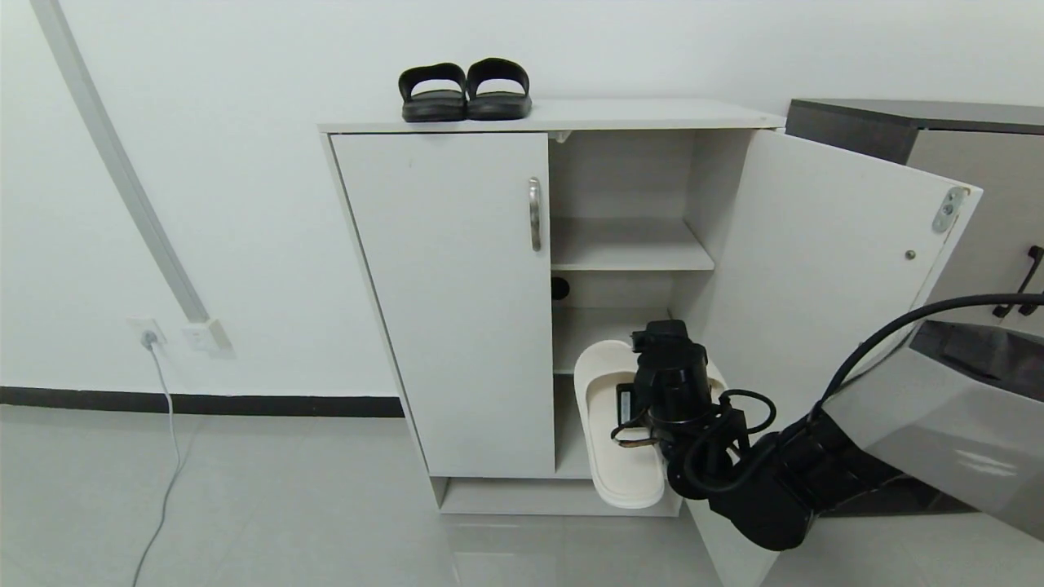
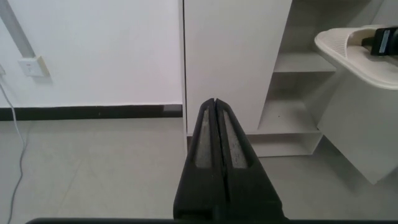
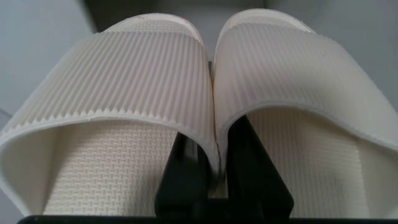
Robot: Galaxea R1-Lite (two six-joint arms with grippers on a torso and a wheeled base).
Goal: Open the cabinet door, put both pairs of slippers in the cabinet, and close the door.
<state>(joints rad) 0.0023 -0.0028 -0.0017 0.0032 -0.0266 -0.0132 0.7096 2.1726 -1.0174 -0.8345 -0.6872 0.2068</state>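
Your right gripper (image 1: 662,346) held the white pair (image 1: 603,424) at lower centre of the head view, off the floor (image 1: 245,505), in front of the cabinet (image 1: 652,114) at its open right half. The long axis ran from in front of the cabinet's base up into the opening. Toes pointed into the cabinet and heels hung out past its base.

In the right wrist view, the black fingers (image 3: 183,180) were clamped on the inner edges where the two slippers met, under the straps. The straps were ribbed, the footbeds cross-hatched, and the material looked like soft cream foam with rounded ends.

The right door (image 1: 816,277) stood swung open toward the right of the frame. The left door (image 1: 449,310) was closed, with a vertical metal handle (image 1: 534,214) at its inner edge. Both were flat white panels. A white shelf (image 1: 628,244) showed inside, above the slippers.

The black pair (image 1: 465,90) sat on the cabinet top at upper centre, side by side and touching. Their long axis ran front to back, toes toward the wall. They were matte, with broad arched straps.

Your left gripper (image 2: 214,109) hung low over the floor with its fingers pressed together on nothing.

A wall socket (image 1: 147,334) with a grey cable (image 1: 167,456) was at lower left.
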